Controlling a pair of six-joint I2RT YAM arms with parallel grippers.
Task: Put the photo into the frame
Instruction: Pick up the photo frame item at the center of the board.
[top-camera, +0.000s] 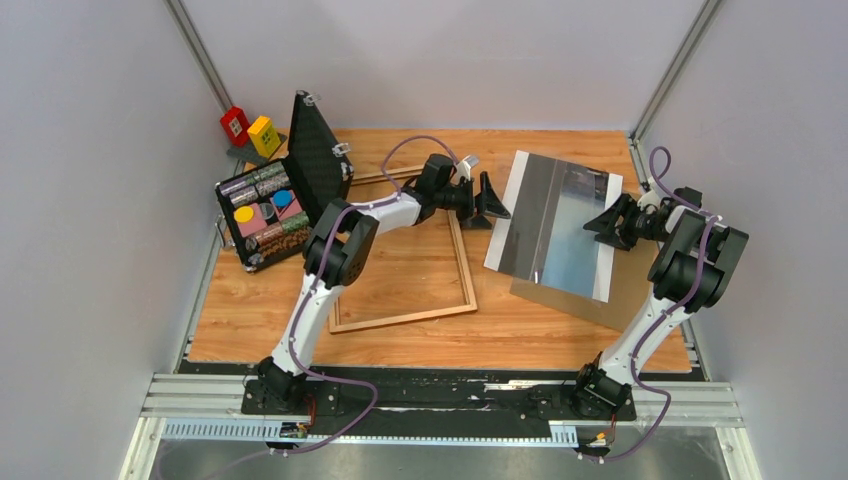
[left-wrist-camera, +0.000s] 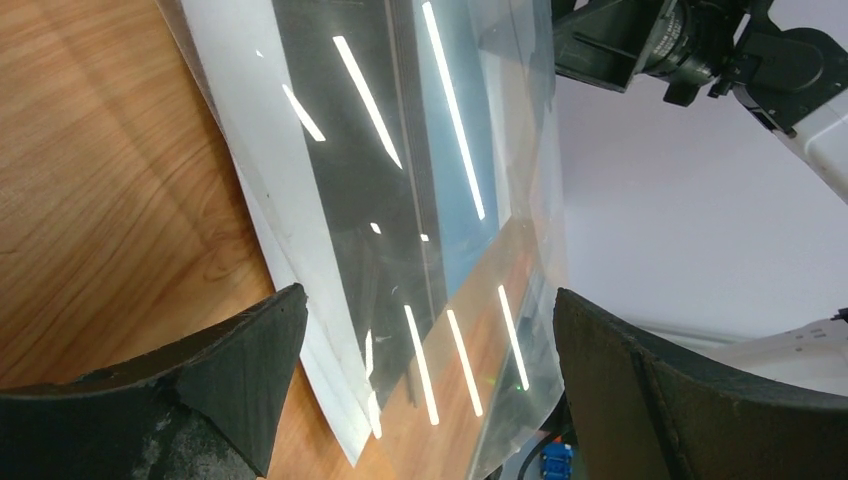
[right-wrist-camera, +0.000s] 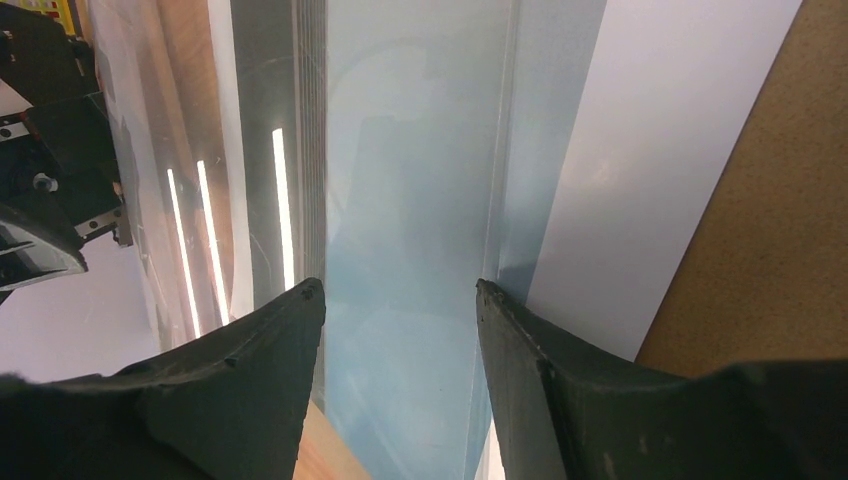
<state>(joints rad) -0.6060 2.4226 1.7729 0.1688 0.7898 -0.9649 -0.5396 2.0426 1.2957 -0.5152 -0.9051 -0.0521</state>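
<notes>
Now the photo (top-camera: 556, 225) lies long-axis front to back, right of the frame (top-camera: 405, 317), flanked by the wide-open left gripper (top-camera: 488, 203) and the half-open right gripper (top-camera: 606, 225), both apparently empty.

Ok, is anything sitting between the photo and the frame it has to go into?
Only the left arm: it stretches across the frame, with the open left gripper above the frame's far right corner, next to the left edge of the photo. Nothing else shows between photo and frame.
</notes>
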